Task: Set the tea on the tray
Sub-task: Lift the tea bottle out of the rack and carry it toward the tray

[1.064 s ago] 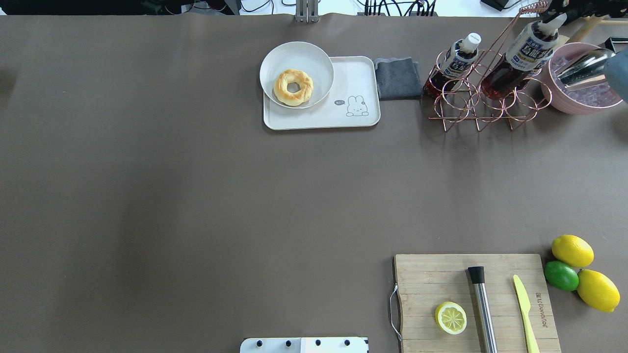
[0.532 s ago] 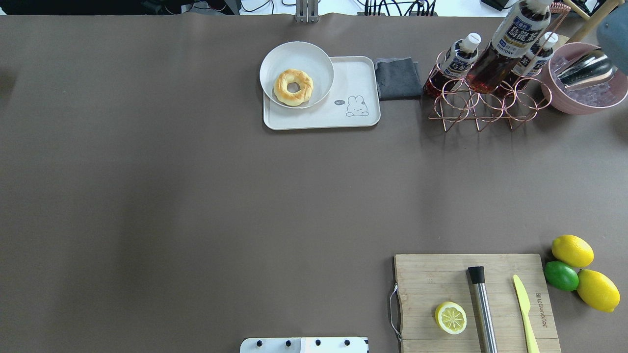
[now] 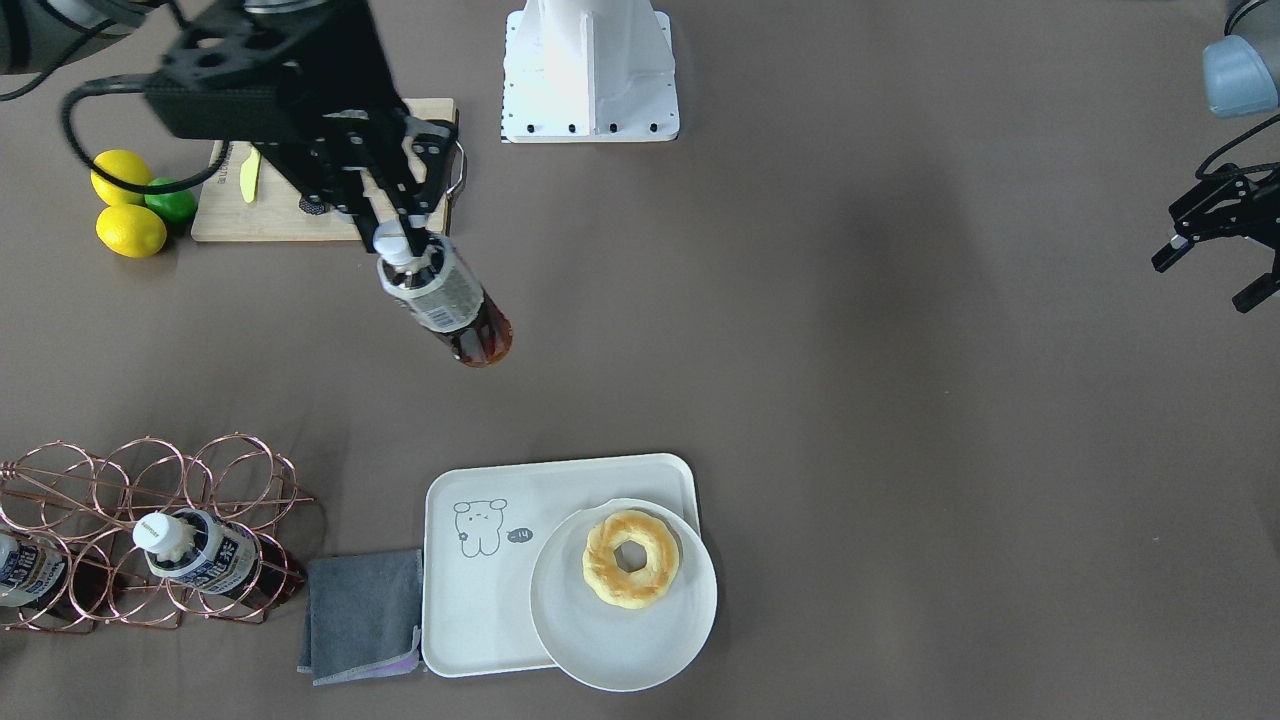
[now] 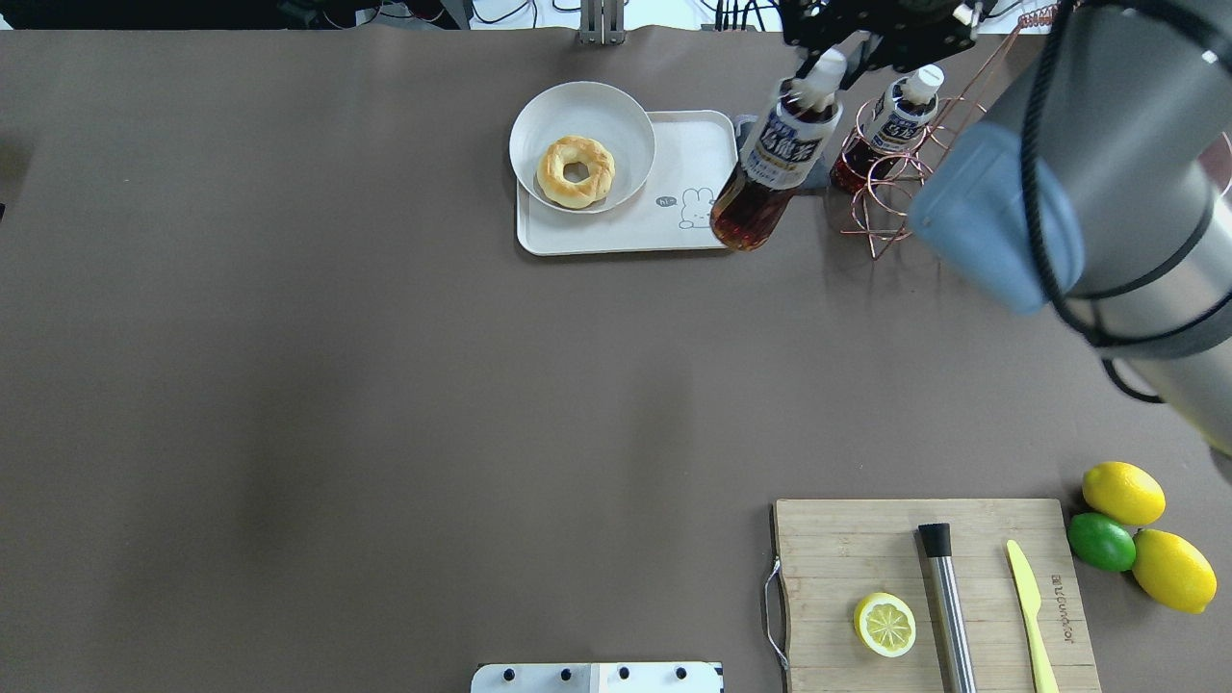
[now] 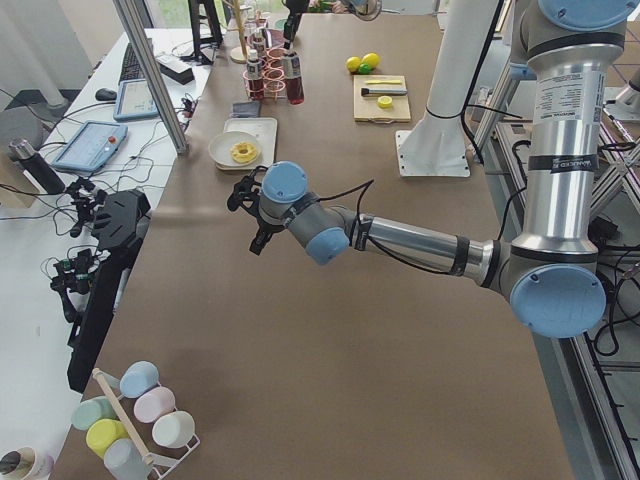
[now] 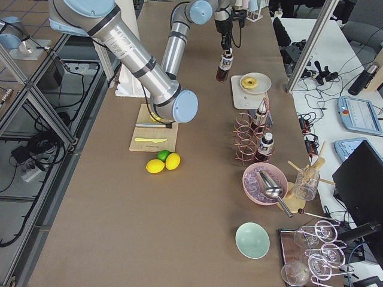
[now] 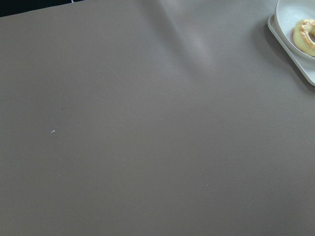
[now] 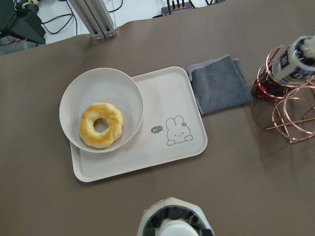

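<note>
My right gripper (image 3: pixel 398 228) is shut on the white cap of the tea (image 3: pixel 452 312), a clear bottle of dark reddish-brown liquid with a white-and-blue label. It hangs in the air, clear of the table. In the overhead view the tea (image 4: pixel 773 159) and gripper (image 4: pixel 830 56) sit by the right edge of the off-white tray (image 4: pixel 626 234). The right wrist view looks down past the cap (image 8: pixel 173 227) onto the tray (image 8: pixel 147 164). Two alike bottles (image 3: pixel 203 553) stay in the copper rack (image 3: pixel 150 470). My left gripper (image 3: pixel 1207 273) is open and empty, far off.
A white plate (image 3: pixel 600 650) with a doughnut (image 3: pixel 631 558) covers part of the tray. A grey cloth (image 3: pixel 362 612) lies between tray and rack. A cutting board (image 4: pixel 847 549) holds a lemon half, a metal rod and a knife; lemons and a lime (image 4: pixel 1102 541) lie beside it.
My right arm has swung into view and carried the tea to the left, from above the rack to beside the tray's right edge. The two racked bottles have not moved.
</note>
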Controlling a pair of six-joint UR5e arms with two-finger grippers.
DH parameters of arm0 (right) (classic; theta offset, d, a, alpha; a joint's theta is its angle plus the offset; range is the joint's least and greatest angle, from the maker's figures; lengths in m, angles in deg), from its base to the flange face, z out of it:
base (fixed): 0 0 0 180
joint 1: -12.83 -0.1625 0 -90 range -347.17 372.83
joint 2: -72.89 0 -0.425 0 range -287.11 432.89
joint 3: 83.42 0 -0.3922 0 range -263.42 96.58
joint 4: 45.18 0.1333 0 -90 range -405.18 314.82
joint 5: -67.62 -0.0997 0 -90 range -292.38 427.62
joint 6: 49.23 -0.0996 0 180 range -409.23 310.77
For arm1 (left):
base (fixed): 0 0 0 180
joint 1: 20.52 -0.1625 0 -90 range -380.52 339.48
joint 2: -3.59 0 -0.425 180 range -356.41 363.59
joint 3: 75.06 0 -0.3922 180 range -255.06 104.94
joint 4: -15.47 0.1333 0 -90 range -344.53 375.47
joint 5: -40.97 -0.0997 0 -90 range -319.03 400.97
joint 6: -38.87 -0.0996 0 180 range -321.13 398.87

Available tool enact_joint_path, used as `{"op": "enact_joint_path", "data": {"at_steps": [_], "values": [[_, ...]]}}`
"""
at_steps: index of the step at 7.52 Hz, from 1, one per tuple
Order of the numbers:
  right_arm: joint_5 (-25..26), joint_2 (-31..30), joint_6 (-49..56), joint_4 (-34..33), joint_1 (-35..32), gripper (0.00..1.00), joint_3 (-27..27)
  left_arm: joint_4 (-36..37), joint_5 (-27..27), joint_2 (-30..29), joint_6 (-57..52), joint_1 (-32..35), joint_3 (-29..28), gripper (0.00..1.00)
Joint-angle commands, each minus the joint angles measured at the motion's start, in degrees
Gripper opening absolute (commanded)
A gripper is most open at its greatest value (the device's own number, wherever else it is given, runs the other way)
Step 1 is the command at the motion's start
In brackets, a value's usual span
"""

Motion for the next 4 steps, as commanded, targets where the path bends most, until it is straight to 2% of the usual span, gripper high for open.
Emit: {"op": "enact_joint_path", "data": {"at_steps": [1, 2, 4], "values": [[12.91, 3.56, -8.13, -0.02, 13.63, 0.00, -4.02, 0.30, -2.69, 0.64, 0.17, -0.52, -0.21, 0.99], [14.86, 5.14, -9.54, -0.02, 16.10, 0.00, -6.92, 0.39, -3.75, 1.42, 0.26, -1.39, -0.38, 0.99], [17.94, 6.47, -10.61, -0.02, 20.06, 0.00, -8.43, 0.22, -4.11, 3.53, -0.09, -1.49, -0.12, 0.99]]}}
